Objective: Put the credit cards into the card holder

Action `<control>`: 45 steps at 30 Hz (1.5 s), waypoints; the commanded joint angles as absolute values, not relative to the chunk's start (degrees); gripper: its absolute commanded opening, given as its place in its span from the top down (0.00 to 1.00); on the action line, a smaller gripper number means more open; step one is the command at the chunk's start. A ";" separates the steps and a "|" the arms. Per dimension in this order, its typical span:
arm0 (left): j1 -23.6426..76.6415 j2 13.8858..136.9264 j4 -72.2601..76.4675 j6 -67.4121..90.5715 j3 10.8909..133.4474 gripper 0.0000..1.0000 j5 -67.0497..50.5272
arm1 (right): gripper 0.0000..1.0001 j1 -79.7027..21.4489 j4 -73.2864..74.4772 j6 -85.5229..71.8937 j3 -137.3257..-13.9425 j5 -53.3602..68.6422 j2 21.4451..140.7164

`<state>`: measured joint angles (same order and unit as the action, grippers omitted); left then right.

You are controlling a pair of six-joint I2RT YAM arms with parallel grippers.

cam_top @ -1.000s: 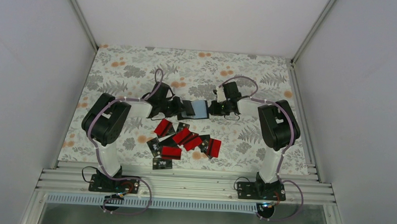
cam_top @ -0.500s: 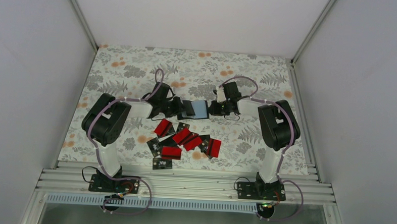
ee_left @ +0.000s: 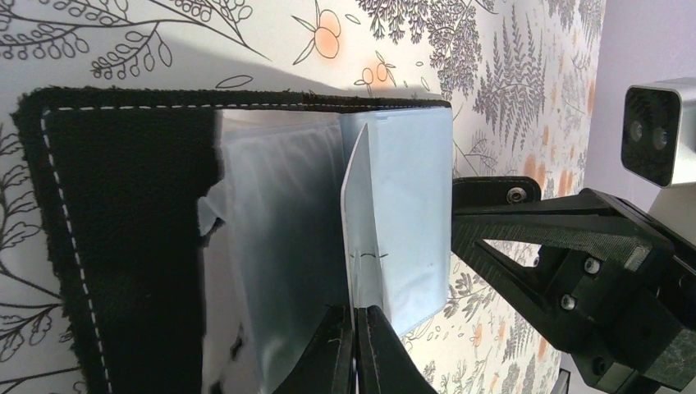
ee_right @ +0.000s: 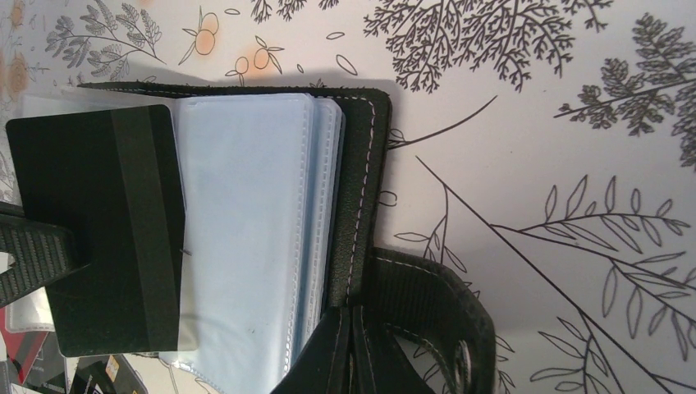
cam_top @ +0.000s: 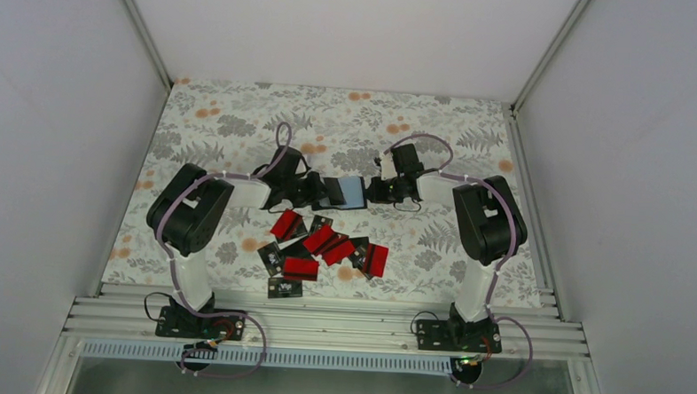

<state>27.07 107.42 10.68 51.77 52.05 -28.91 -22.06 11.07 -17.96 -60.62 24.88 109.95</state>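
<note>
The card holder lies open on the floral tablecloth between both arms, its light blue sleeves facing up and its black cover spread flat. My left gripper is shut on a black credit card, which it holds tilted over the sleeves on the holder's left half; the left wrist view shows this card edge-on. My right gripper is shut on the holder's black stitched edge, beside the strap. Several red and black credit cards lie scattered nearer the arm bases.
The right gripper's black fingers and its wrist camera reach in from the right side of the holder. White walls enclose the table on three sides. An aluminium rail runs along the near edge.
The left arm has edged slightly to the right, taking the held black card a little further over the holder. The right arm and the holder stay put.
</note>
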 commanded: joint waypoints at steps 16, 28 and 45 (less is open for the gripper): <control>27.43 110.85 6.50 49.46 54.92 0.98 -31.73 | 0.96 -22.68 17.49 -17.56 -58.27 23.39 112.15; 27.44 111.73 2.58 46.50 56.37 0.98 -33.00 | 0.96 -22.68 17.51 -17.36 -58.44 23.50 112.15; 28.08 115.50 3.37 46.63 60.35 0.98 -34.19 | 0.96 -22.68 17.75 -16.92 -58.39 24.08 112.13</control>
